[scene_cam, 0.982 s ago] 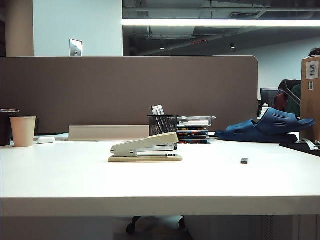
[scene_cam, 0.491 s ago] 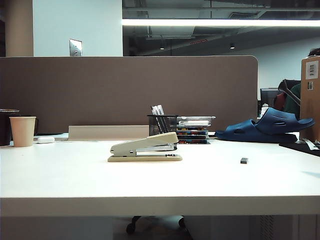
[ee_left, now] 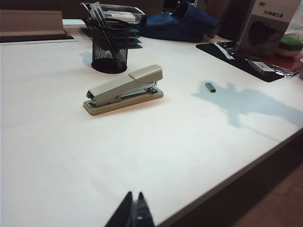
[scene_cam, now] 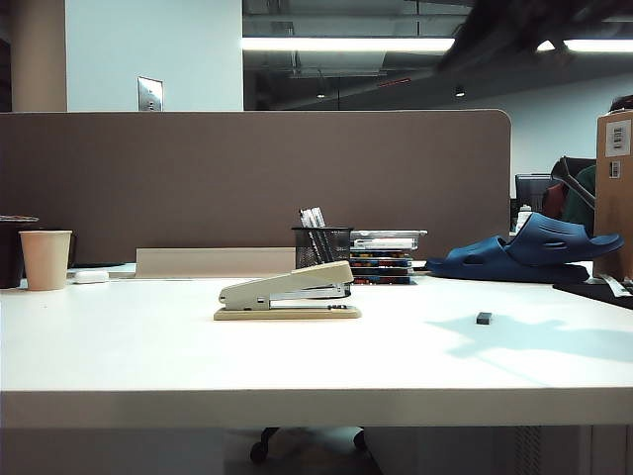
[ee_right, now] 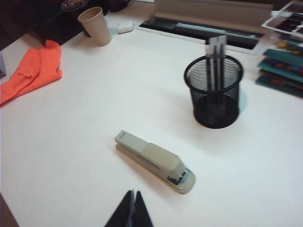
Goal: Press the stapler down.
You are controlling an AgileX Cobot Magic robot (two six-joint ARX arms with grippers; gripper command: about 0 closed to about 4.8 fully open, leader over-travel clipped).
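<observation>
The beige stapler (scene_cam: 287,292) lies on the white table (scene_cam: 148,356), its top arm raised over the tan base. From the left wrist view the stapler (ee_left: 124,87) is far ahead of my left gripper (ee_left: 134,194), which is shut and empty near the table's front edge. My right gripper (ee_right: 132,193) is also shut and empty, hovering above the table a short way from the stapler (ee_right: 154,160). A dark blurred arm (scene_cam: 514,30) crosses the top right of the exterior view; only my right gripper's tips show there.
A black mesh pen holder (scene_cam: 321,247) stands just behind the stapler, beside stacked trays (scene_cam: 384,257). A small dark block (scene_cam: 484,318) lies to the right, blue slippers (scene_cam: 529,252) behind it. A paper cup (scene_cam: 45,259) and white eraser (scene_cam: 91,277) sit far left; an orange cloth (ee_right: 31,71) lies nearby.
A dark blurred arm has come into the top right of the exterior view, and its shadow now falls on the table's right side. The stapler has not moved.
</observation>
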